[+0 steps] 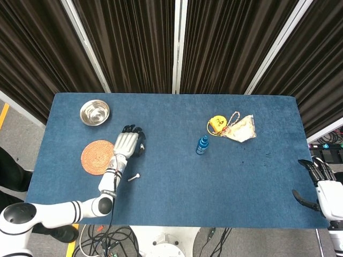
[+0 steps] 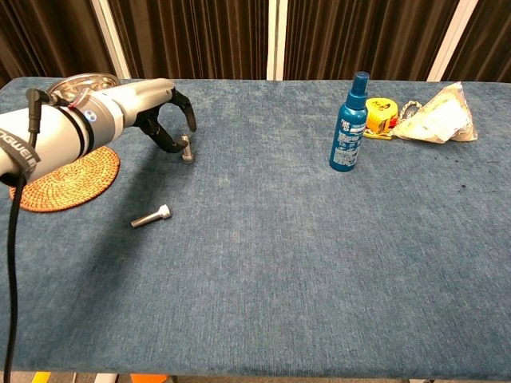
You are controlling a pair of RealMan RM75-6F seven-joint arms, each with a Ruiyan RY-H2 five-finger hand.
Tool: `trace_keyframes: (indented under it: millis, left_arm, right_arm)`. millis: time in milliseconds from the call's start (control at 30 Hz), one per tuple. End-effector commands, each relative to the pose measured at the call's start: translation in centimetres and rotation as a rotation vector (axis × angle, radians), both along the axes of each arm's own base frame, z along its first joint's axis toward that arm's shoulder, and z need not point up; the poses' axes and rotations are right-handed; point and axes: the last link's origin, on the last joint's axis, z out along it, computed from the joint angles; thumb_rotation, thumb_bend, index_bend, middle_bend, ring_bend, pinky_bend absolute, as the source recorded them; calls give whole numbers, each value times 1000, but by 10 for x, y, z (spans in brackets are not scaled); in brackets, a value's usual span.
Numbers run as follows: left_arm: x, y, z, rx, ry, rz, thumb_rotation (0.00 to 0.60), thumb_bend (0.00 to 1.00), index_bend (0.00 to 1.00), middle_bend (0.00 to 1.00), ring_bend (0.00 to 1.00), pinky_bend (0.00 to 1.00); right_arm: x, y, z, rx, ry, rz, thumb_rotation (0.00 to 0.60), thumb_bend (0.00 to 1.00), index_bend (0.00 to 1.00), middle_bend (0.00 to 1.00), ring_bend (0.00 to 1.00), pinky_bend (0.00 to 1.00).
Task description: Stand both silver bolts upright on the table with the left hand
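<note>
One silver bolt (image 2: 186, 149) stands upright on the blue table (image 2: 319, 255), far left. The left hand (image 2: 164, 120) arches over it, fingers spread apart around it; whether they touch it cannot be told. A second silver bolt (image 2: 151, 216) lies flat, nearer, beside a woven coaster (image 2: 60, 179). The right hand (image 1: 321, 182) hangs released past the table's right edge.
</note>
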Motion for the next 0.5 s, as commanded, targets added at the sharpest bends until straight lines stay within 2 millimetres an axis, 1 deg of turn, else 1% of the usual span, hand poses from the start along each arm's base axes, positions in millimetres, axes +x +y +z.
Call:
trace_keyframes:
  millis: [33,133,233,400,500]
  left_arm:
    - [1,-3,6,9,-14,-12,600,381,185,115,1,0]
    - [1,-6,18,28,-33,-29,600,378,156,108,0,0]
    - [-3,-15,33,46,-46,-51,600,370,176,108,0,0]
    - [-19,-44,54,54,-54,-87,600,338,298,109,0,0]
    - [-28,-64,59,45,-58,-100,600,310,342,111,0,0]
  right_arm:
    - [0,0,0,1,1,2,600,188,130,162,31,98]
    - [2,-1,0,1,0,8,600,188,130,162,31,98]
    - [2,-2,0,3,1,15,600,188,129,162,31,98]
    - [4,-5,-2,11,-1,29,600,188,129,162,31,98]
    - [6,-6,-3,15,-1,37,600,188,129,162,31,98]
